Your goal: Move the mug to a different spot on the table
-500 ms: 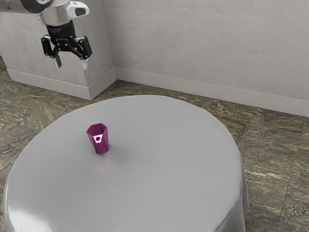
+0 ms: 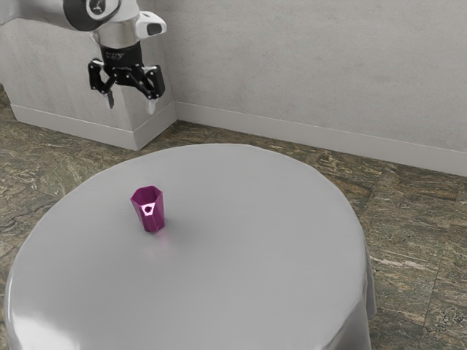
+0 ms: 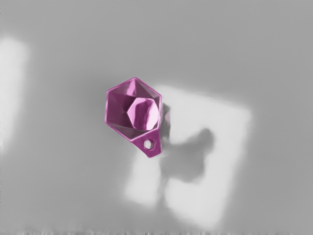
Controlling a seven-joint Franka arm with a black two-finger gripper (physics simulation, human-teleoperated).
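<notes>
- Room is left on every side of the mug (image 2: 148, 209) in the exterior view. It is set upright on the round grey table (image 2: 277, 248), toward that view's left and well in from the edge, so many other spots are offered for it.
- The gripper (image 2: 130, 104) is held high, toward the exterior view's upper left, well apart from the mug and pointed downward. Its fingers are spread wide and nothing is carried between them. The spread is judged to be kept ready for the mug's width.
- The step in hand is judged to be the approach: the mug is not yet reached, and nothing of the move is done.
- In the wrist view the mug (image 3: 133, 111) is looked into from above, its six-sided mouth open to the hand. This suggests the hand is placed roughly over it for a descent.
- The handle (image 3: 149, 144) is seen as a small tab with a hole, jutting from one side. A grip across the flat walls, clear of that tab, is judged the safer choice.
- A dark shadow (image 3: 188, 156) is cast on the table (image 3: 58, 186) just beside the handle, within a bright patch of light.
</notes>
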